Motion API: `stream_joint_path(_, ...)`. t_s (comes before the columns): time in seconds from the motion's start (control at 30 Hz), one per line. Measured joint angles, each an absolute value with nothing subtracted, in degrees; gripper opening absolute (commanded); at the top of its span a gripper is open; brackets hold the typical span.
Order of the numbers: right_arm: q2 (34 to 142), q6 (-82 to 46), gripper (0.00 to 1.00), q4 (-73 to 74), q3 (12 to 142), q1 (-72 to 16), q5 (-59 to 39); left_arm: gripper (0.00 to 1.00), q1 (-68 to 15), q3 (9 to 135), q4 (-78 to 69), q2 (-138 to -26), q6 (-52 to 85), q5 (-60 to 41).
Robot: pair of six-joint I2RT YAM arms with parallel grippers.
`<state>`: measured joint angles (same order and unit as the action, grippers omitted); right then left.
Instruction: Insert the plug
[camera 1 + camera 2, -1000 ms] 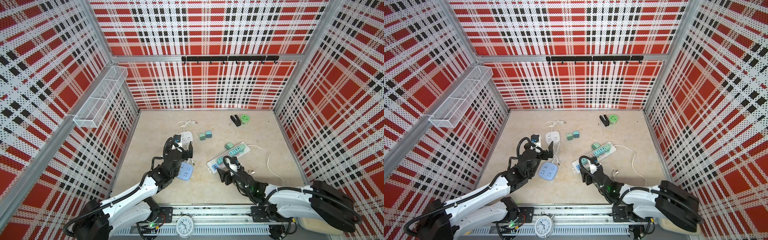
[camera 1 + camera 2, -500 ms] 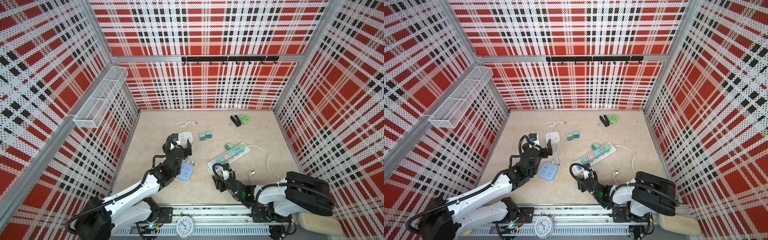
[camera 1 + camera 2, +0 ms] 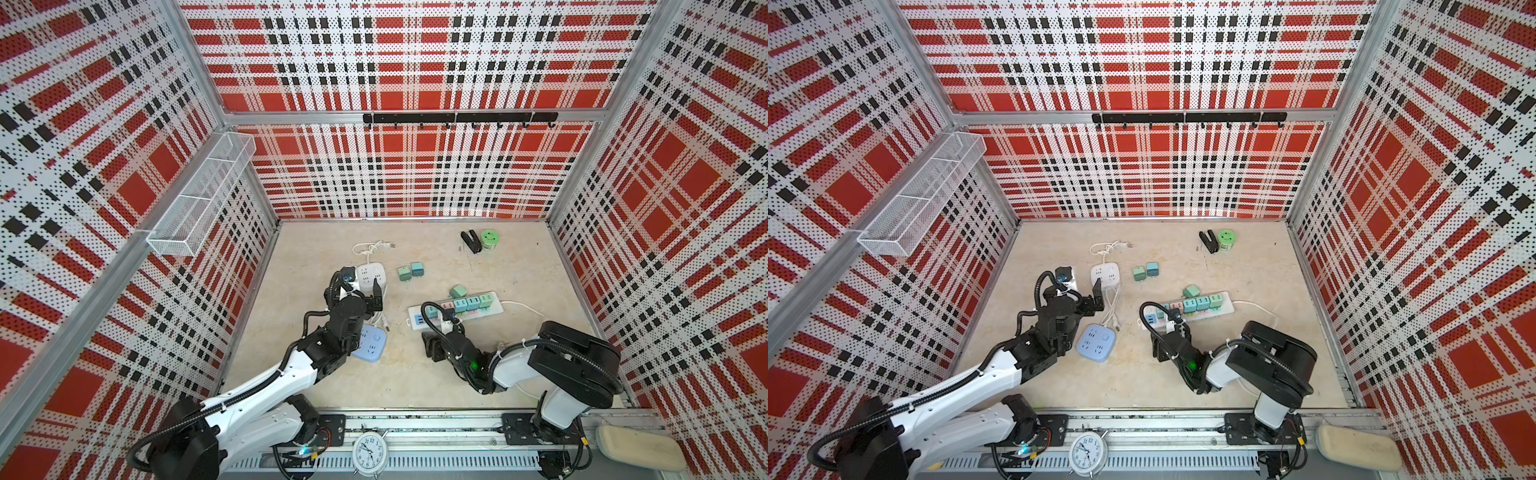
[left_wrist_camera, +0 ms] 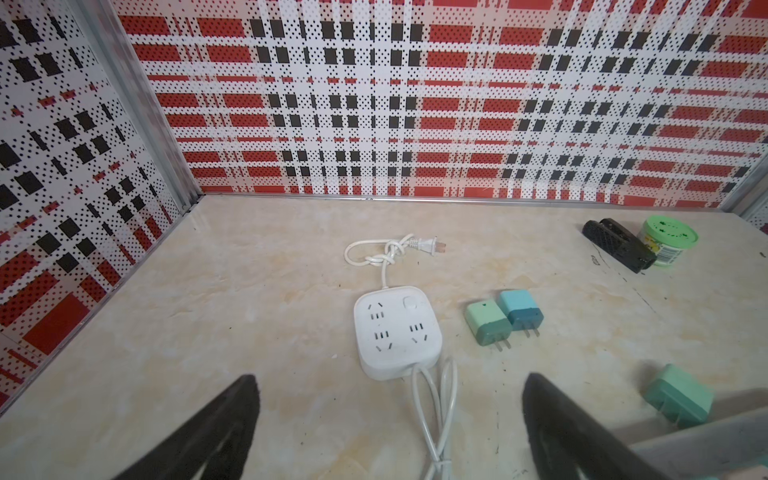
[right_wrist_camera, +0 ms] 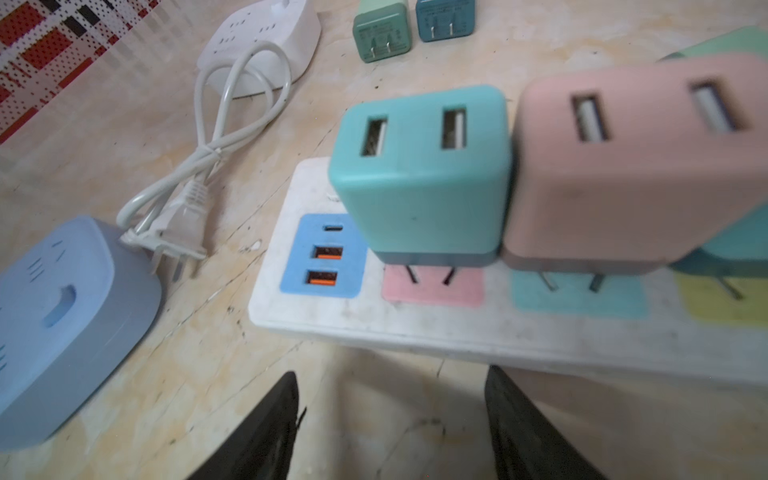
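Left hand and right hand gape empty. Mid-frame, the teal charger sits half-seated in the power strip; a brush could unseat it.

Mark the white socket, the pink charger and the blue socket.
white socket (image 4: pixel 395 332): left wrist view, top face.
pink charger (image 5: pixel 615 195): right wrist view, side wall.
blue socket (image 3: pixel 1096 343): a top view, top face.

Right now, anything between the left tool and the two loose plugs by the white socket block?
Nothing stands squarely between. The left tool, open, faces the white socket block; the green plug and blue plug lie on the table beside it. The block's cable loops near that line.
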<state>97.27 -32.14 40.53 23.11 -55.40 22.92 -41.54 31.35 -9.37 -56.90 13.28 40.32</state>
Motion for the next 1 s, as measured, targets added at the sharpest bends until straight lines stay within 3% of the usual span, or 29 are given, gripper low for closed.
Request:
stream_joint_path(0.33,98.8,-30.9,0.71,41.5,24.9,-44.5,18.4,0.99,-41.5,31.4,-9.4,-56.6,13.3,40.0)
stream_joint_path(0.53,93.6,-29.3,0.67,38.9,23.1,-42.4,18.5,0.99,-41.5,31.4,-9.3,-56.6,13.7,39.9)
stream_joint_path(0.67,87.0,-28.3,0.67,36.4,22.5,-44.7,20.1,0.99,-38.8,33.7,-3.5,-57.0,19.0,38.0)
stream_joint_path(0.8,81.5,-27.4,0.68,33.6,22.4,-52.3,23.5,1.0,-30.5,41.1,10.7,-57.2,33.6,32.4)
stream_joint_path(1.0,82.7,-26.5,0.69,31.5,23.9,-61.0,24.5,0.99,-25.5,39.4,20.6,-56.6,42.6,21.2)
